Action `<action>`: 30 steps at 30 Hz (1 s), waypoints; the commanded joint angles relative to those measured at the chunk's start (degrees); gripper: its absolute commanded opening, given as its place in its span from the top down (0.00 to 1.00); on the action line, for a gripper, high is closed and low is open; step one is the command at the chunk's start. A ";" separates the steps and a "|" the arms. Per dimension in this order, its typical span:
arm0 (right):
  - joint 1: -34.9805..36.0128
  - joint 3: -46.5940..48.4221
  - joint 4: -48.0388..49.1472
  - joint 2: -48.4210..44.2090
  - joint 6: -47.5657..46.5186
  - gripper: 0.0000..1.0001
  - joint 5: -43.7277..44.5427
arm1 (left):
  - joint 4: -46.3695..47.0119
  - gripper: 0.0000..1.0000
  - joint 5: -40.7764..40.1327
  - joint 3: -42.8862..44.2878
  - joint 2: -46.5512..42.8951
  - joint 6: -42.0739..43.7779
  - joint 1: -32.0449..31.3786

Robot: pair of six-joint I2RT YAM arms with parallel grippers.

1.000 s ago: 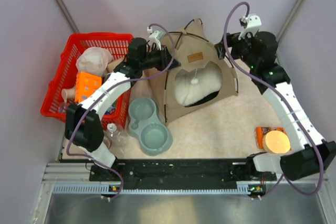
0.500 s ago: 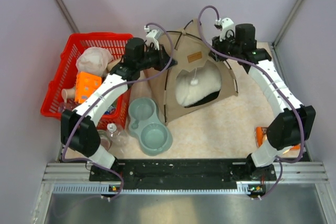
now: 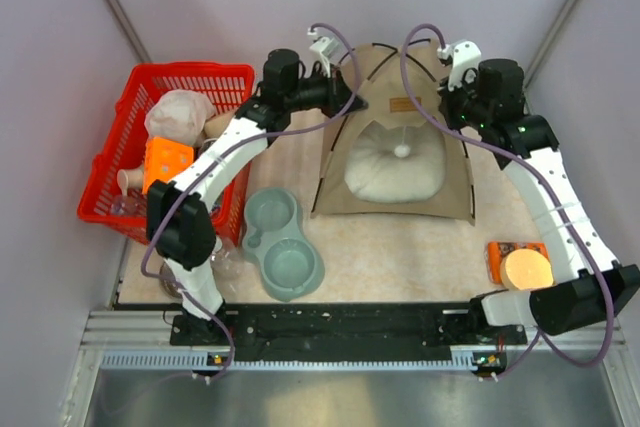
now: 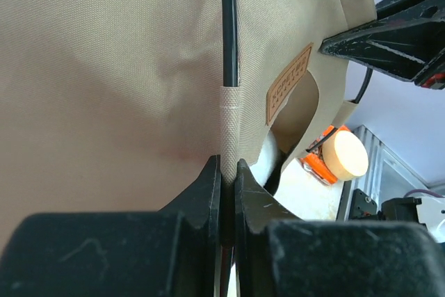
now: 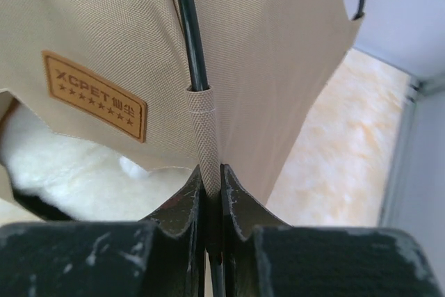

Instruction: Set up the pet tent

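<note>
Fabric pet tent point(image 3: 385, 77) stood upright far back on the worktop point(image 3: 400, 257), cushion point(image 3: 395, 172) inside. On its pole sleeves point(image 5: 201, 123) the left fingers point(image 4: 207, 189) and right fingers point(image 5: 182, 203) were clamped shut; setup was still under way.

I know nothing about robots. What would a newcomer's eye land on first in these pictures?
The tan pet tent stands at the back of the table, with a fluffy white cushion filling its cat-head doorway. Both arms reach in to it: the left tool and the right tool are each clamped shut on the tent, one on either side of its peak. At the left edge sits a bright red basket with odds and ends in it.
</note>
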 commanded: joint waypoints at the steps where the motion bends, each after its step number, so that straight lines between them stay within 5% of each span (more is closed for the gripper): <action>1: -0.35 -2.80 1.83 -3.58 2.23 0.94 16.08 | 6.10 0.98 0.83 5.86 6.71 -4.22 -1.58; 6: -0.88 -3.33 2.43 -0.86 4.77 0.84 21.82 | 10.68 0.97 -2.15 13.07 14.62 -10.20 -2.99; 11: -0.79 -2.89 4.81 -3.22 7.15 0.28 19.54 | 11.05 0.91 -5.49 19.84 19.90 -12.23 -3.08; 13: -0.79 -1.67 5.16 -4.80 8.20 0.14 18.58 | 10.34 0.82 -6.11 20.82 19.56 -11.18 -3.07; 17: -0.79 0.80 5.07 -7.79 10.31 0.09 10.07 | 7.53 0.49 -9.27 18.98 15.97 -5.48 -2.73; 25: -0.53 -2.61 9.46 -10.08 20.85 0.10 -12.16 | 7.79 0.04 -15.51 5.72 1.12 1.03 0.35; 30: 5.08 -7.80 14.12 -10.17 22.45 0.10 -13.77 | 4.55 0.01 -22.36 -2.37 -10.56 7.80 0.79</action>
